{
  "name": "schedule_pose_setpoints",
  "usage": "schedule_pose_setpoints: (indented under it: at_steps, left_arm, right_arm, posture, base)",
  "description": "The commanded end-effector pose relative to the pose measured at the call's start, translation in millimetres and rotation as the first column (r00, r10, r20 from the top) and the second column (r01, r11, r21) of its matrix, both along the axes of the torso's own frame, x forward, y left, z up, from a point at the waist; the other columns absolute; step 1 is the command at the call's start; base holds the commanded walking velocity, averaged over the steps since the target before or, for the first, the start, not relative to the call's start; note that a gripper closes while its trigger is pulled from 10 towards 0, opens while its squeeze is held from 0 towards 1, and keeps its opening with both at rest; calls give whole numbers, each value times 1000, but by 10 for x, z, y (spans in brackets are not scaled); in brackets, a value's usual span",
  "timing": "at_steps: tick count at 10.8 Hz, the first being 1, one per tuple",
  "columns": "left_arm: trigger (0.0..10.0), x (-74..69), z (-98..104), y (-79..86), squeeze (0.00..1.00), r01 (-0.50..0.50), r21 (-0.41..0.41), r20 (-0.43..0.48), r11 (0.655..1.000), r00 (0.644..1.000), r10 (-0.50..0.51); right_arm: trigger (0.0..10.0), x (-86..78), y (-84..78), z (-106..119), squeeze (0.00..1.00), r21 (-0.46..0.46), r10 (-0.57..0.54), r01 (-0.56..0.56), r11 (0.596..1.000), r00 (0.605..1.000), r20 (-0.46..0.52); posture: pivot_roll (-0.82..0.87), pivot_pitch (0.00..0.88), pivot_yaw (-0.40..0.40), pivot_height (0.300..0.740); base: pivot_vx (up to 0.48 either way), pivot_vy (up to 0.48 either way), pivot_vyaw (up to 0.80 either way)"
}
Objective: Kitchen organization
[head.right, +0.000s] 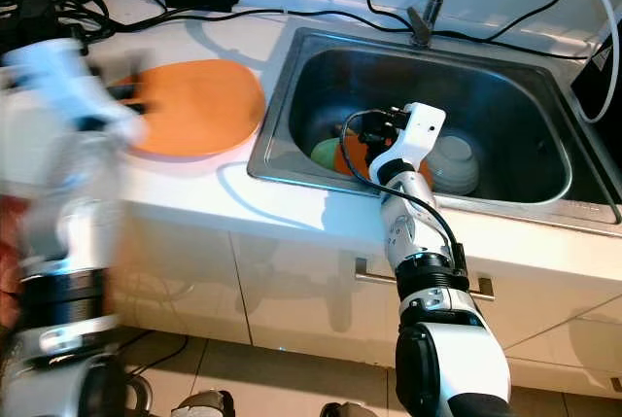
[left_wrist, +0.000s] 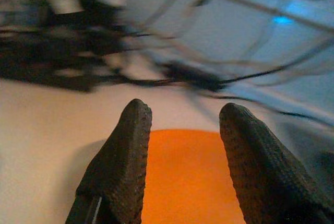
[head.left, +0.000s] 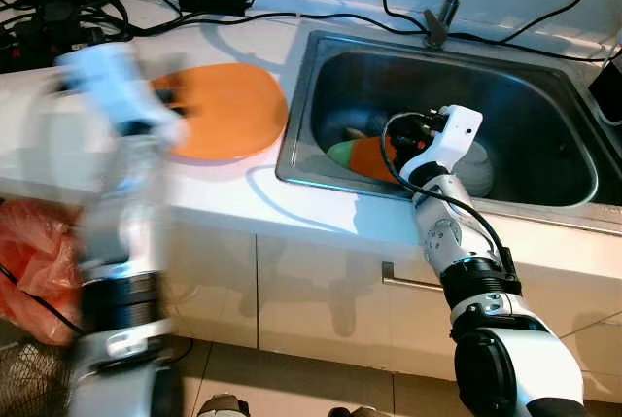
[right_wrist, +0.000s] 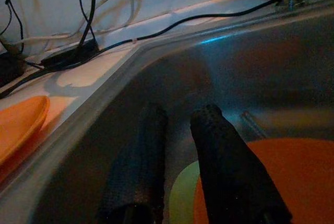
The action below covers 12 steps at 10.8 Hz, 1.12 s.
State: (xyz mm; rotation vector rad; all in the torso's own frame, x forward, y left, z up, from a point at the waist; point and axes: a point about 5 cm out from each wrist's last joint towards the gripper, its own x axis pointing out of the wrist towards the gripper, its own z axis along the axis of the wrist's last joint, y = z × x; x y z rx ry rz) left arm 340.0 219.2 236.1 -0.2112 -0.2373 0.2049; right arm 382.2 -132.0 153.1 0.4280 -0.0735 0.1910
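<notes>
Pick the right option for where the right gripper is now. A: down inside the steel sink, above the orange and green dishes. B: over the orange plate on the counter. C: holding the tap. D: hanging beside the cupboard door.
A: the right gripper reaches into the sink, its fingers a little apart above the orange dish and green dish.
</notes>
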Motion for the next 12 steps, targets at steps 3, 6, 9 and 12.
schedule_pose_setpoints:
  at_steps: [3,6,9,12]
  left_arm:
    - [10000,-91,-135,276,0,-161,-38,-88,986,984,157]
    - [10000,-112,-275,308,0,-152,-197,-198,969,974,112]
    - [10000,-92,-250,181,0,-25,-314,-218,949,975,-46]
    - [10000,-64,-212,147,0,34,-398,-228,917,964,-135]
  right_arm:
    - [10000,2,-42,43,0,10,-1,1,1000,1000,13]
    - [10000,-1,-32,40,0,7,5,-5,1000,1000,12]
    - [10000,-5,-20,35,0,3,10,-10,1000,1000,10]
    - [10000,-3,-24,38,0,5,9,-9,1000,1000,10]
  posture:
    - [139,85,-87,740]
    - [138,85,-87,740]
    - [138,91,-89,740]
    - [134,96,-87,740]
  base:
    - [0,0,0]
    - [0,0,0]
    - [0,0,0]
    - [0,0,0]
